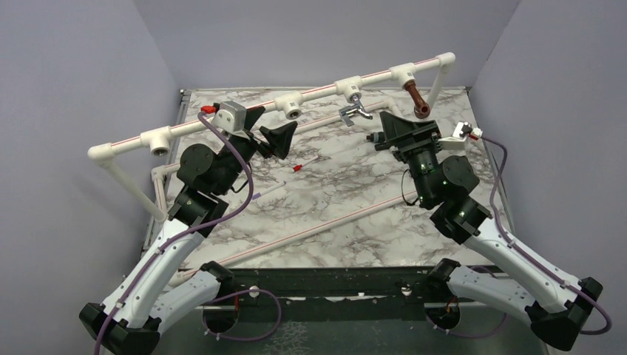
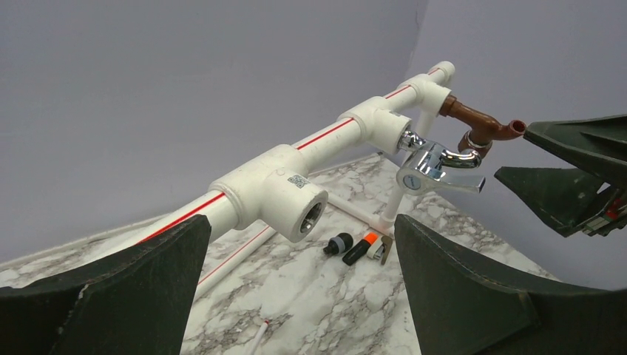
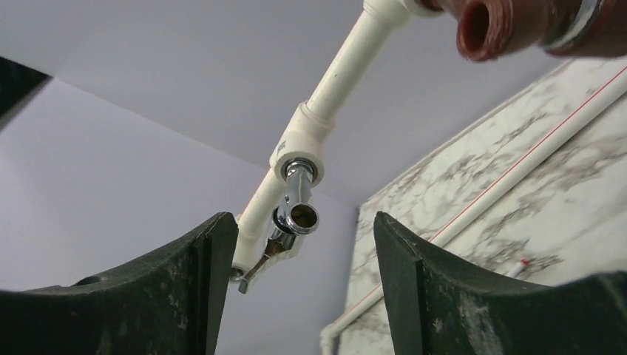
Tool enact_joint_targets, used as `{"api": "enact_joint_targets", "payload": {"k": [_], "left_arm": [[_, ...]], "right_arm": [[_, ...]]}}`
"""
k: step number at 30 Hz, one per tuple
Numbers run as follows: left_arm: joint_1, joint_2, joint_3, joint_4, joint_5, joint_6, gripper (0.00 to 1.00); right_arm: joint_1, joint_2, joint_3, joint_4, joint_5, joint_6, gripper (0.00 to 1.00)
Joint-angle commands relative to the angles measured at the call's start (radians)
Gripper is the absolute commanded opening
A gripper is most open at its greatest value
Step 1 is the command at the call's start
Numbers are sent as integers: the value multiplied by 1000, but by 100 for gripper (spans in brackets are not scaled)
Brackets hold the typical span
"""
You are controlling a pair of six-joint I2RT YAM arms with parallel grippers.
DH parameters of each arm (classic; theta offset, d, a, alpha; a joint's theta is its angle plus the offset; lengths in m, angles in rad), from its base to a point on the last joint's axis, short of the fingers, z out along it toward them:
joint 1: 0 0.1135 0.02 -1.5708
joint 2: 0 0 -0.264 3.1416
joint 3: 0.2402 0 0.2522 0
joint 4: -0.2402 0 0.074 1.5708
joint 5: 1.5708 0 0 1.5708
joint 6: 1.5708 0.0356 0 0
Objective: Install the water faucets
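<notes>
The left jaws are spread wide with nothing between them. In the left wrist view their two dark fingers (image 2: 111, 296) frame an open tee socket (image 2: 303, 211) on the white pipe rail (image 2: 329, 133) without touching it. The right jaws are also spread and empty, their fingers (image 3: 473, 288) aimed up from below at the chrome faucet (image 3: 294, 214) and apart from it. Both faucets sit in sockets of the rail. In the top view the chrome faucet (image 1: 355, 109) hangs from the third tee counted from the left, its lever handle (image 2: 458, 181) sticking out sideways. The reddish-brown faucet (image 1: 418, 100) is in the fourth tee, just beside it near the rail's right corner, with its spout toward the right jaws. The other two tees stand open, one close to the left jaws and one (image 1: 159, 140) near the rail's left end. The threaded ends of both faucets are hidden inside their sockets, so how deep they sit cannot be told. In the right wrist view the top edge cuts off the reddish-brown faucet, leaving mainly its round mouth. On the marble surface (image 1: 347, 192) lie a thin stick with a red tip (image 1: 304, 164) and a long striped pipe (image 1: 318, 228). Under the rail are some small black and orange pieces (image 2: 358, 248), too small to identify.
</notes>
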Motion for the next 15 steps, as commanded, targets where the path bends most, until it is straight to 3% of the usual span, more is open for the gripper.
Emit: {"api": "enact_joint_targets", "payload": {"k": [1, 6, 15], "left_arm": [[2, -6, -4, 20, 4, -1, 95], [2, -12, -2, 20, 7, -1, 95], [2, -29, 1, 16, 10, 5, 95]], "right_arm": [[-2, -52, -17, 58, -47, -459, 72], [-3, -64, 38, 29, -167, -809, 72], [-3, 10, 194, -251, -449, -1443, 72]]}}
